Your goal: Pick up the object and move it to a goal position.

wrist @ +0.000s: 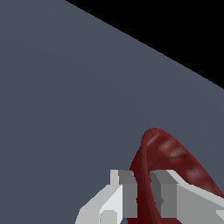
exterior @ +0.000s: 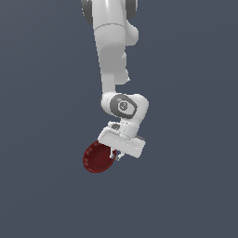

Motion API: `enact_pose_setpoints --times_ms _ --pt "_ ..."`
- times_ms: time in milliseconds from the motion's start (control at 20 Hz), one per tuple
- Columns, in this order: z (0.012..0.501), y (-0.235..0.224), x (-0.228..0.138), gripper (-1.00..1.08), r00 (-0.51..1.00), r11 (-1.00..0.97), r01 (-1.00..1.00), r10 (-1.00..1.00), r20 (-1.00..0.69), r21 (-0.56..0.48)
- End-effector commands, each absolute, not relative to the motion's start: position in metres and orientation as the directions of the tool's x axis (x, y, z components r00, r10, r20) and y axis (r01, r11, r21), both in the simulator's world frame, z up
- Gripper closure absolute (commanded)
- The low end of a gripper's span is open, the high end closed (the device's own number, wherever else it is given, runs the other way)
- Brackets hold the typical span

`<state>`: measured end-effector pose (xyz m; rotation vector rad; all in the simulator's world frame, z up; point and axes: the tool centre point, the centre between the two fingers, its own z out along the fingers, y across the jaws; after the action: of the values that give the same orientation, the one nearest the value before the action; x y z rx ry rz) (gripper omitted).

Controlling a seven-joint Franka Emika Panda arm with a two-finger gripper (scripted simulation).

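- We see one white Panda arm [exterior: 111, 51] reaching down from the top of the exterior view, its wrist joint [exterior: 124, 106] bent so that the hand tilts.
- Our gripper [exterior: 115, 155] sits at the lower end of the arm, angled toward the exterior view's left.
- The dark red dish [exterior: 97, 158] hangs at the gripper, just to the exterior view's left of the hand and partly covered by it.
- In the exterior view the dish is tipped, its hollow face turned toward the camera, and its bumpy rim shows along the outer edge.
- In the wrist view the dish [wrist: 168, 162] stands on edge between the two fingers [wrist: 124, 192], which pinch its rim from either side.
- One finger lies against the outer side of the rim; the other presses the inner, hollow side.
- We see the reddish hollow of the dish with lighter mottled patches, rising away from the fingers.
- The grey floor [exterior: 46, 139] fills the background in both views; the dish appears lifted off it, though we cannot tell how far.
- In the wrist view the grey floor [wrist: 65, 87] ends at a straight edge, beyond which all is black.
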<state>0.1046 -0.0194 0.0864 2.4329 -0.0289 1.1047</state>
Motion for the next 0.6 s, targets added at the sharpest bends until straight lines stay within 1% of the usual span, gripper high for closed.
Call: enact_pose_setpoints --times_ms 0,300,550 --pt "0.107 -0.02 0.105 1.08 0.674 -0.891 -0.207 0.168 0.719 0.403" --pt "0.162 -0.022 0.103 1.08 0.675 -0.892 -0.208 0.166 0.719 0.401" --pt "0.198 -0.022 0.103 1.08 0.674 -0.892 -0.208 0.166 0.719 0.401"
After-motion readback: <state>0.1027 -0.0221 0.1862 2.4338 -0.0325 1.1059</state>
